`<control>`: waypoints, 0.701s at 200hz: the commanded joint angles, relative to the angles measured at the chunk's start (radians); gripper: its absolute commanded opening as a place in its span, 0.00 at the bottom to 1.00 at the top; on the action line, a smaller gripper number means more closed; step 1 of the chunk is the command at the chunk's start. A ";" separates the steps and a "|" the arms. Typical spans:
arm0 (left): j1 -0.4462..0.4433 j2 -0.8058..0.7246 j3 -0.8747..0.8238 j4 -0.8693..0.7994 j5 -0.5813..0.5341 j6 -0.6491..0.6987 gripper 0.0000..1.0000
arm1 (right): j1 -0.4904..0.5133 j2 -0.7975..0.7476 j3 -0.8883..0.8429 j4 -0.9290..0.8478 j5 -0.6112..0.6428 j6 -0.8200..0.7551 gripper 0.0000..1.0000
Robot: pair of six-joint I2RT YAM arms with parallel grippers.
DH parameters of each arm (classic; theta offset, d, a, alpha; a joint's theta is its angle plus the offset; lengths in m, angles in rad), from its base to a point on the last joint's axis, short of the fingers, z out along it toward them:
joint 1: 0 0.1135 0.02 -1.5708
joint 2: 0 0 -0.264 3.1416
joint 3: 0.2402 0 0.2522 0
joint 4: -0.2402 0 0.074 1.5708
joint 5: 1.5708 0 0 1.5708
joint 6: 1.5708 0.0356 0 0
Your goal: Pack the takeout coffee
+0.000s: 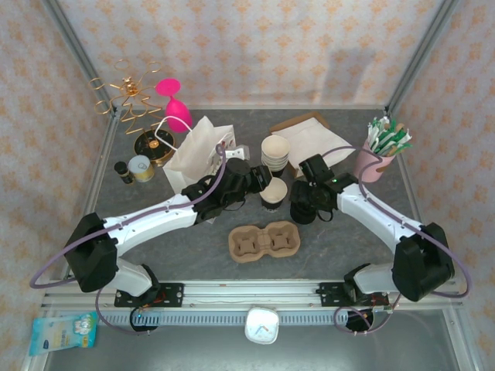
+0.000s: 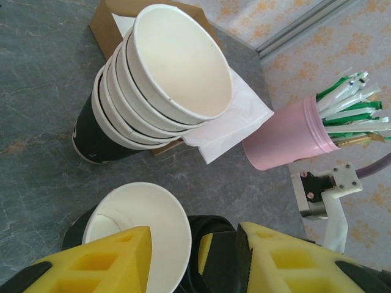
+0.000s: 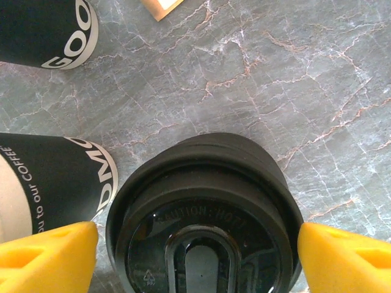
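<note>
Patterned cream wallpaper backs a grey marbled desk (image 1: 193,247). A brown pulp cup carrier (image 1: 264,241) lies toward the desk's front edge.

Just behind the carrier and a little to its right, the right gripper (image 3: 198,242) hangs over a black lid (image 3: 201,201). Its jaws are spread wide, with one yellow finger (image 3: 49,256) on each side of the lid's rim. A sliver of desk shows between one fingertip and the rim. The other fingertip sits right at the rim, and I cannot tell whether it touches. A second black rim shows beneath the lid, and what the lid rests on is hidden.

Directly behind the carrier stands the coffee cup (image 2: 146,213), black outside with white lettering, cream inside, open-topped. The left gripper (image 2: 195,235) hovers well above it with its jaws partway apart. One of its yellow fingers (image 2: 104,259) overlaps the cup's near rim, and the other stands off to the side with something black between them. The cup is not pinched. From the right wrist, the cup stands just beside the lid, with a narrow strip of desk between them.

Farther behind the carrier rises a stack of lidless cups (image 2: 177,61), touching a white napkin (image 2: 238,116). Behind the carrier to the right is a pink tub (image 2: 287,137) of wrapped stirrers (image 2: 351,104). Behind it to the left stands a white paper bag (image 1: 193,151), crowding the left arm, with a pink glass (image 1: 176,104) and a gold wire rack (image 1: 128,97) beyond.
</note>
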 commanded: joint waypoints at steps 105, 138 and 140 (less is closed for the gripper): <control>-0.007 0.021 0.026 -0.028 -0.002 0.025 0.42 | 0.005 0.038 -0.008 -0.002 0.028 -0.014 0.71; -0.006 0.023 0.030 -0.026 -0.001 0.024 0.42 | 0.005 0.024 0.005 -0.027 0.045 -0.022 0.70; -0.006 0.023 0.030 -0.026 -0.001 0.024 0.41 | 0.006 0.023 0.006 -0.029 0.046 -0.022 0.69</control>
